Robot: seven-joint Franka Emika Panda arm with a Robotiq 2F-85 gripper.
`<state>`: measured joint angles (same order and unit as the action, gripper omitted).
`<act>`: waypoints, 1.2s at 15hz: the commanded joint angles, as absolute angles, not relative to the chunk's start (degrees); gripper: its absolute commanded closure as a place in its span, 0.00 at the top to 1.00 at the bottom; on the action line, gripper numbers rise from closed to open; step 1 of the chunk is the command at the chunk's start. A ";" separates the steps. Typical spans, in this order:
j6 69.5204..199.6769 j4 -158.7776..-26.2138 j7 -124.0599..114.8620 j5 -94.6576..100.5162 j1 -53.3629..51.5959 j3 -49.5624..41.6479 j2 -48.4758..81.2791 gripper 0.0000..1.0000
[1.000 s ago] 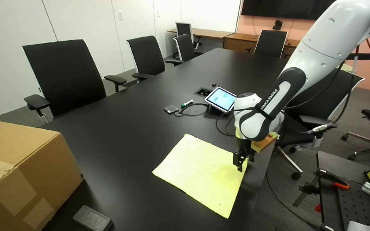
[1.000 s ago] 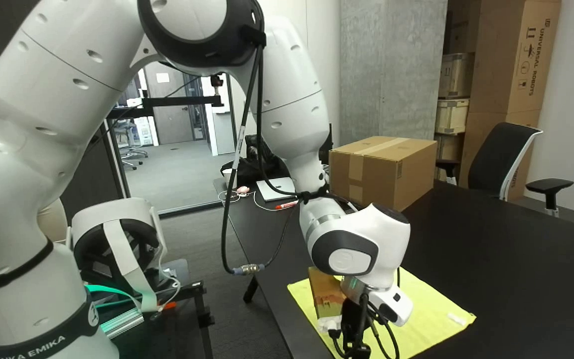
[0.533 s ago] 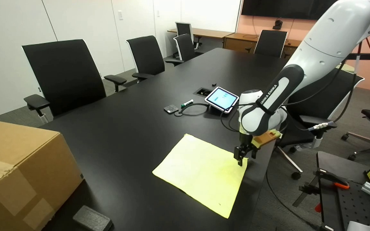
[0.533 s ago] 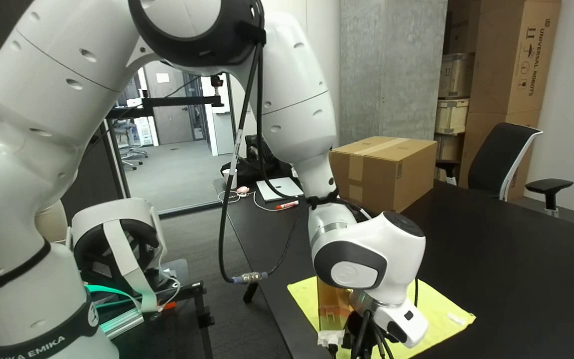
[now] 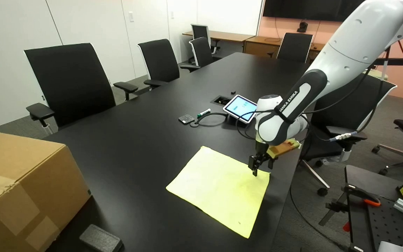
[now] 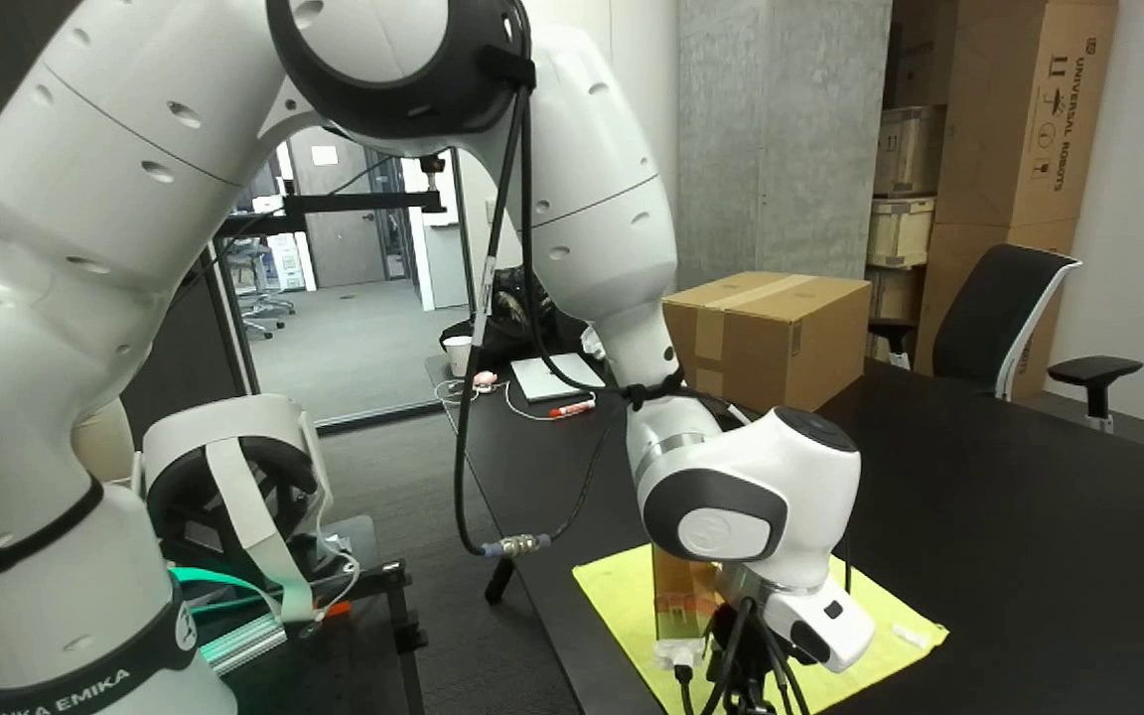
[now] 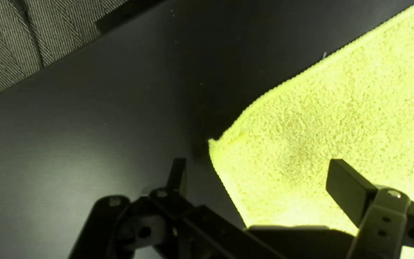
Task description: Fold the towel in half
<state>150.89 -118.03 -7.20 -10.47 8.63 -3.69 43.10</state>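
One towel [image 5: 219, 192] is laid flat and unfolded on the bench [image 5: 135, 164], its outline close to square, so no long axis can be picked out to guide the fold. Only a single arm [image 5: 348, 59] is seen, so no choice of side has to be made. In the wrist view, the nearest corner [image 7: 223, 151] is placed at 11 o'clock from the middle of the end effector [image 7: 261, 172], just beyond the line of the fingers [image 7: 350, 190], and the body of the towel is spread from there toward 2 and 3 o'clock. The fingers are parted wide with nothing pinched: the one at 9 o'clock is poised over bare bench, its partner at 3 o'clock over the towel; whether either tip is in contact cannot be told. In an exterior view, the corner is found just beside the fingers at 4 o'clock, while the bulk of the towel is stretched away toward 8 o'clock. For a pinch on that corner, it is judged that a small shift toward 11 o'clock of the wrist view, and likely a descent, would be required; if the fingers were drawn together from here, the edge would probably be slid over or only bunched.
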 commanded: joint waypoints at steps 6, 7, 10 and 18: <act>147.47 -111.62 -12.59 -7.94 4.01 -7.83 48.06 1.00; 147.02 -111.38 -12.82 -7.98 3.90 -7.95 48.55 1.00; 146.16 -111.07 -13.31 -8.43 4.12 -7.91 49.27 1.00; 142.00 -110.53 -13.29 -7.97 4.06 -7.85 47.80 0.52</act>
